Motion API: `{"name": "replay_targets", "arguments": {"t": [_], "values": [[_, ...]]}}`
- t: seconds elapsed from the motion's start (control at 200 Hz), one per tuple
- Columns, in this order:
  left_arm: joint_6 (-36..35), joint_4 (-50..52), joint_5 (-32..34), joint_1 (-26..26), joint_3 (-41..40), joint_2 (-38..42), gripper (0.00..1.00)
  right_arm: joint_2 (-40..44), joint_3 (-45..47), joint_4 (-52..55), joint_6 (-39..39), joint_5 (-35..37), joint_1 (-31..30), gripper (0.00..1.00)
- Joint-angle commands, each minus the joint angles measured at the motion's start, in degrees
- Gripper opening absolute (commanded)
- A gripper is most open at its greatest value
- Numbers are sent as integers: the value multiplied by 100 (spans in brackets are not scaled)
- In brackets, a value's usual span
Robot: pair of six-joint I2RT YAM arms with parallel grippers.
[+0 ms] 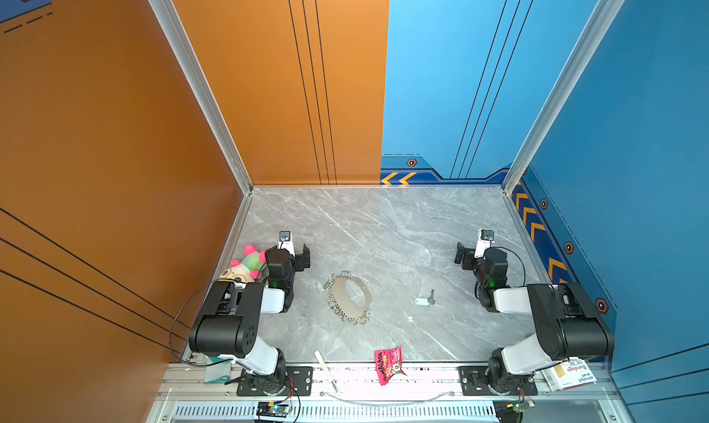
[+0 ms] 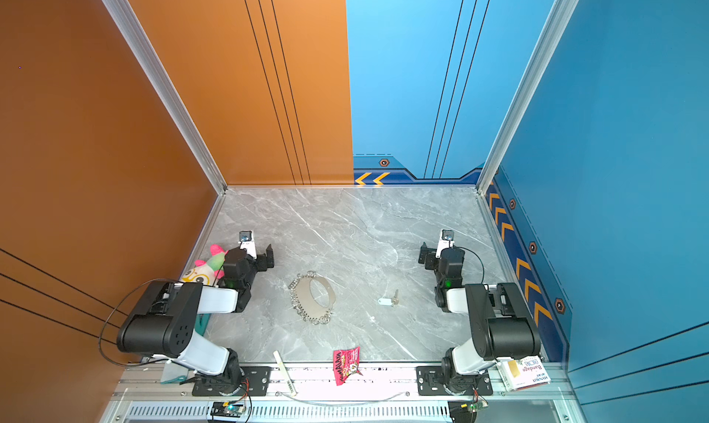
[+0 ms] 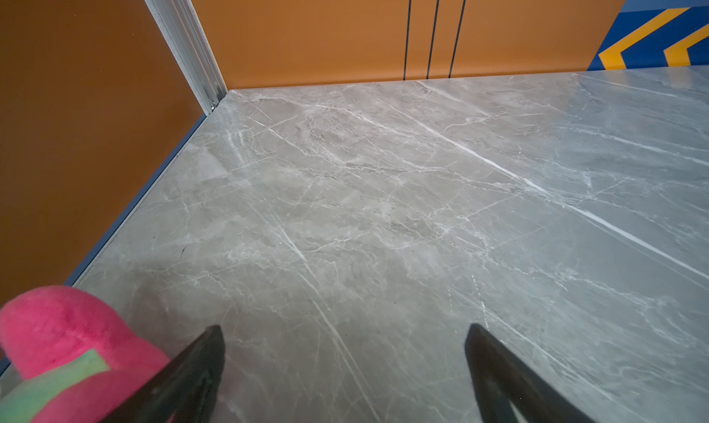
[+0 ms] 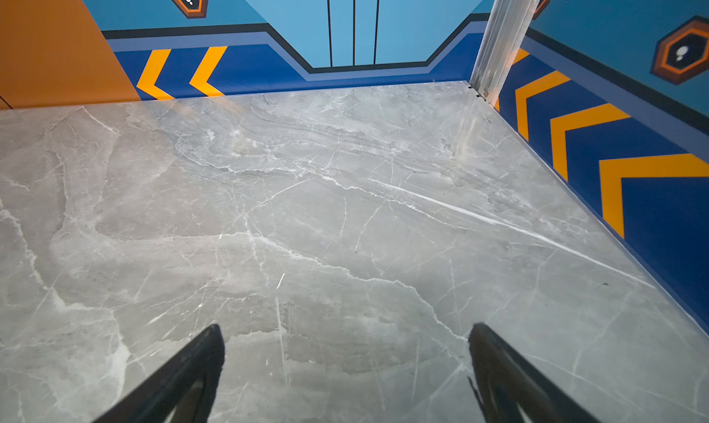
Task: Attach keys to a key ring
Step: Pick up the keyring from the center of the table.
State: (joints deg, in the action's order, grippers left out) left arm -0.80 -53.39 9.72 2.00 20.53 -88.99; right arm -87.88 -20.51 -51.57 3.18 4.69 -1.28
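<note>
Left gripper point(image 3: 345, 327) wide, right gripper point(image 4: 346, 325) wide, chain-edged beige key ring point(image 1: 339, 292), tagged silver key point(image 1: 431, 296)

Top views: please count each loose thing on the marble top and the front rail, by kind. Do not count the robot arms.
key with tag: 1
key ring: 1
plush toy: 1
red packet: 1
white stick: 1
bandage box: 1
teal pouch, partly hidden by the left arm: 1
Total: 7
</note>
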Motion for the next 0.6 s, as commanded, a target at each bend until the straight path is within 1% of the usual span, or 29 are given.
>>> {"name": "replay_targets", "arguments": {"t": [0.0, 0.17, 0.24, 0.28, 0.335, 0.4, 0.45, 0.521, 0.561, 0.591], "values": [[84, -40, 98, -29, 79, -63, 98, -81, -93, -41, 7, -47, 31, 100], [84, -40, 102, -15, 74, -56, 98, -81, -94, -41, 1, -23, 21, 100], [114, -58, 379, 36, 45, -2, 98, -56, -18, -140, -77, 14, -57, 100], [115, -49, 518, 76, 7, 125, 98, 25, 97, -305, -179, 54, -142, 100], [71, -58, 543, 143, -103, 360, 98, 234, 241, -397, -308, 177, -272, 100], [-55, -29, 640, 243, -184, 609, 98, 580, 334, -264, -458, 55, -356, 100], [-205, 15, 872, 408, -232, 824, 98, 892, 334, 31, -579, 75, -488, 100], [-506, 144, 1325, 779, -274, 1220, 98, 1417, 227, 667, -770, 344, -772, 100], [-681, 203, 1692, 1024, -280, 1486, 98, 1720, 166, 997, -825, 499, -925, 100], [-673, 206, 2029, 1241, -279, 1680, 98, 1957, 131, 1202, -806, 552, -1037, 100]]}}
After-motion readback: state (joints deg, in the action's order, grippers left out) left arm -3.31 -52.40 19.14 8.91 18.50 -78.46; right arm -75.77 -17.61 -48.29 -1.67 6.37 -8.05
